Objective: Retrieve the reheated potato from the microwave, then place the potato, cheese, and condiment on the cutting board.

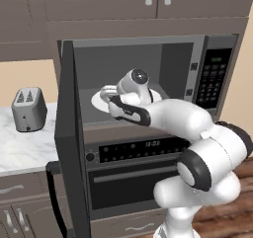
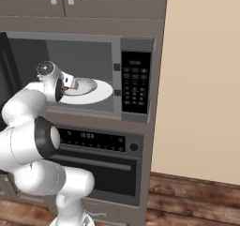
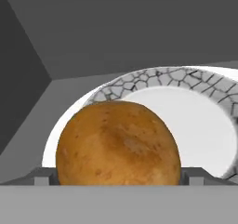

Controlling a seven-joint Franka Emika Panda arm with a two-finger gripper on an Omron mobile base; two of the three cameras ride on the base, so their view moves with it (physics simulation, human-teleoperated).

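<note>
The potato (image 3: 118,143) sits on a plate (image 3: 204,130) inside the open microwave (image 1: 217,59), right between the jaws, which stand wide open and hold nothing. This looks like the retrieval step; next the jaws need to close on it and lift.

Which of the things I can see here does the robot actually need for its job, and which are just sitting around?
Needed now:
potato, on the white plate
microwave, door open
gripper, open, its tips either side of the potato

Just around:
toaster on the counter
oven below the microwave
</note>
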